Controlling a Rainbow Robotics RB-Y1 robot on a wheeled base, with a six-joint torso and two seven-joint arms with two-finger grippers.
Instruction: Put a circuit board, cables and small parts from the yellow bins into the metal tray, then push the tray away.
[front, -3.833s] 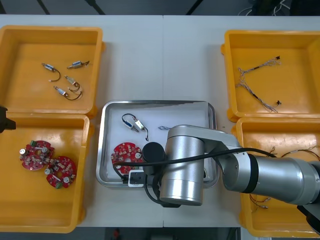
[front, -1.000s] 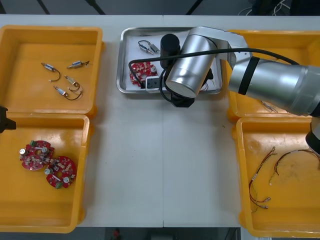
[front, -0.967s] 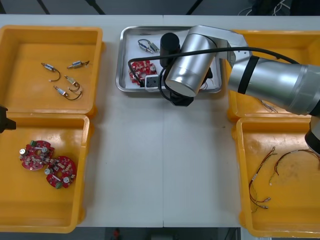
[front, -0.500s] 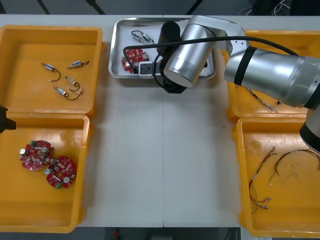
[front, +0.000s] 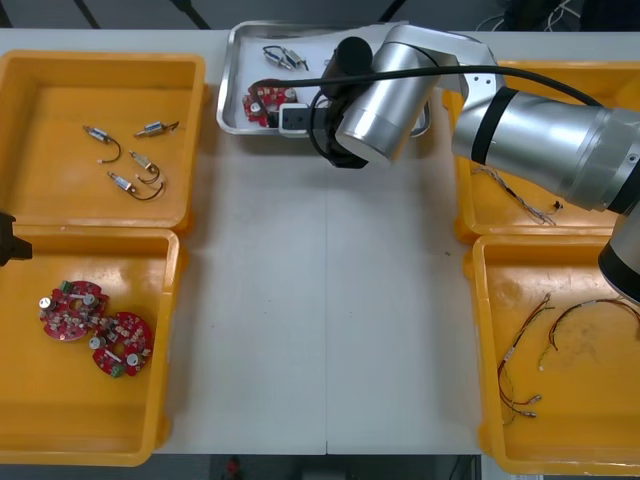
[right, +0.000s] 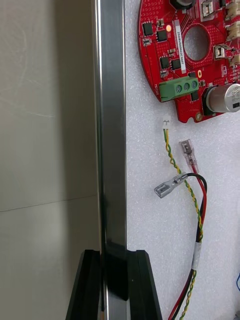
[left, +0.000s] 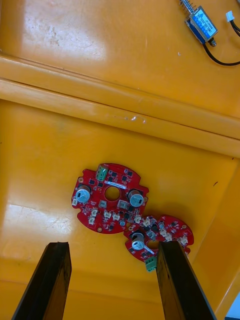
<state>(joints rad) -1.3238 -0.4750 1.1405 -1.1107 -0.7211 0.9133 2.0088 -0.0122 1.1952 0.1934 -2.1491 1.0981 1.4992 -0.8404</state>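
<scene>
The metal tray lies at the table's far edge, white inside. It holds a red circuit board, a small metal part and a red and yellow cable. My right arm reaches over the tray's near side. In the right wrist view my right gripper is shut on the tray's shiny near rim, one finger on each side of the wall, with the circuit board just inside. My left gripper hangs open above two circuit boards in the near left bin.
Far left yellow bin holds several small metal parts. Near left bin holds two circuit boards. Far right bin has thin cables; near right bin has red and yellow cables.
My right gripper has pushed the tray farther away and slightly left, up to the table's far edge. The left arm has not moved.
</scene>
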